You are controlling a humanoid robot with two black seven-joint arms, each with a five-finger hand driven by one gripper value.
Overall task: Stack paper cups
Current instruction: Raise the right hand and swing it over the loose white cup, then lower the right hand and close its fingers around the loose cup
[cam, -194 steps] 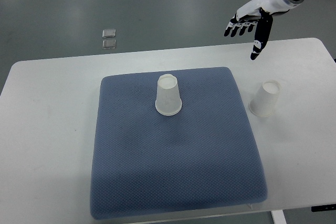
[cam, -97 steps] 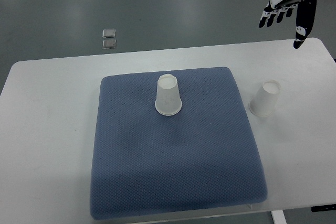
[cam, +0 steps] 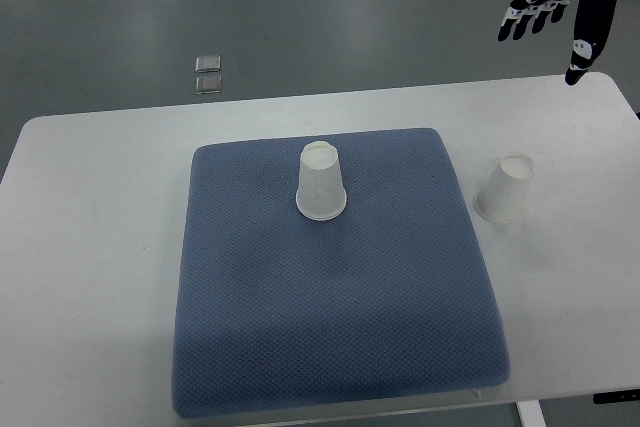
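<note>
Two white paper cups stand upside down. One cup (cam: pixel 321 184) sits on the blue mat (cam: pixel 330 317), near its far middle. The other cup (cam: pixel 505 188) stands on the white table (cam: pixel 90 247), just right of the mat, leaning a little. My right hand (cam: pixel 558 9) hovers at the top right corner, above the table's far edge and well beyond the right cup. Its black-tipped fingers are spread and hold nothing. The left arm does not show.
Two small clear squares (cam: pixel 208 74) lie on the grey floor beyond the table's far edge. The mat's right edge runs close to the right cup.
My right hand has swung from above the table's far right part up and to the right, toward the picture's corner. Both cups have stayed put.
</note>
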